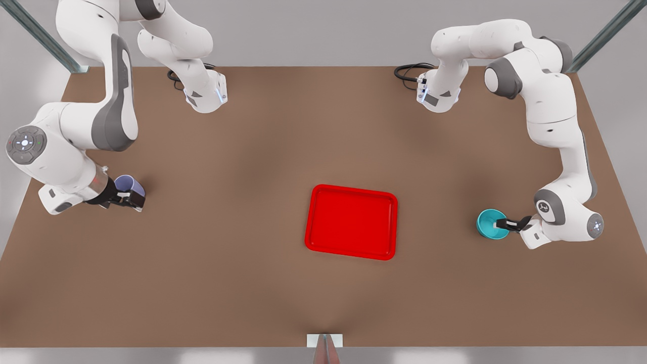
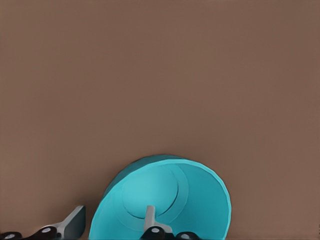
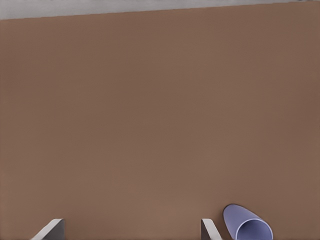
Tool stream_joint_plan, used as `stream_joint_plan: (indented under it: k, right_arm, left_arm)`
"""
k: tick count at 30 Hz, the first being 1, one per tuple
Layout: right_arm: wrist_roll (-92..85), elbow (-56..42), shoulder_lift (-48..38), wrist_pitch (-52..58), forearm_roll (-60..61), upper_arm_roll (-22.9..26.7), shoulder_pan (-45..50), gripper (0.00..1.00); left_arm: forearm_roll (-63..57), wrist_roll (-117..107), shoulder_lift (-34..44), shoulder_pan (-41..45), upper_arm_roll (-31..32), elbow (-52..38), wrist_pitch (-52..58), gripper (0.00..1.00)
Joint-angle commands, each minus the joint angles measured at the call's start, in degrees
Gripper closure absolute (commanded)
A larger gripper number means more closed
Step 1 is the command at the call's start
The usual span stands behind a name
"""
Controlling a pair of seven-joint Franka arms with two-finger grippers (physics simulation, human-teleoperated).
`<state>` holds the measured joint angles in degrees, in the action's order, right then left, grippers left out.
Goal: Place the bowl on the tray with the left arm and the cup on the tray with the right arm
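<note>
Across bowl [image 1: 491, 224] rim, left end effector [image 1: 501, 223] clamps; right end effector [image 1: 129, 197] wide beside cup [image 1: 130, 185].

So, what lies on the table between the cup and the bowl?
The front view shows the red tray between the cup and the bowl, with bare brown table on either side of it.

Two white Franka arms with grey joint covers frame the front view, black cables [image 1: 412, 71] coiled at their bases in the upper frame. Black grippers carry pale jaws; a round button panel [image 1: 25, 143] marks one joint at left.
</note>
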<state>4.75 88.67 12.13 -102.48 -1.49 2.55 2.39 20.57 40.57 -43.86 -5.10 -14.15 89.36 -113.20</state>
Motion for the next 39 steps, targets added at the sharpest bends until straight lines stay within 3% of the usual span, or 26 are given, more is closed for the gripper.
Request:
stream_joint_plan:
  k: [1,3,16,20,26,29,36,37,38,39]
  right_arm:
    - [0.0,-0.07,0.0,0.0,0.0,0.0,-0.01,0.0]
    - [0.18,-0.07,-0.09,-0.09,0.0,-0.17,0.34,0.0]
    - [0.0,0.02,-0.09,0.26,0.0,-0.26,0.08,0.0]
    - [0.0,0.02,-0.09,0.35,0.0,-0.26,-0.01,0.0]
    - [0.0,0.02,-0.09,0.26,0.0,-0.26,0.08,0.0]
    - [0.0,0.02,-0.09,0.61,0.0,-0.26,-0.01,0.0]
    - [0.0,-0.07,-0.09,0.7,0.0,-0.17,0.08,0.0]
    - [0.0,-0.07,-0.09,0.7,0.0,-0.18,0.08,0.0]
    - [0.0,-0.07,-0.09,0.79,0.0,-0.17,0.08,0.0]
    - [0.0,-0.07,-0.18,0.88,0.0,-0.26,0.08,0.0]
  left_arm:
    - [-0.09,0.03,0.0,0.0,0.0,0.02,0.09,0.75]
    - [-0.09,-0.32,-0.08,0.17,0.0,-0.07,0.0,0.79]
    - [0.35,-3.31,0.97,0.61,0.09,-0.07,1.14,0.79]
    - [0.87,-14.72,10.55,10.45,0.26,0.37,6.77,0.79]
    - [5.36,-35.82,11.6,33.48,0.61,0.2,5.36,0.79]
    - [6.5,-44.18,9.85,36.38,4.22,-0.15,1.41,0.79]
    - [6.76,-43.12,5.1,36.39,4.13,-0.33,-0.18,0.75]
    - [6.76,-43.21,4.75,36.39,4.22,-0.33,-0.87,0.69]
    - [6.85,-42.95,4.14,36.39,4.22,-0.33,-1.76,0.27]
    - [6.85,-42.51,4.05,36.3,4.22,-0.33,-2.02,0.0]
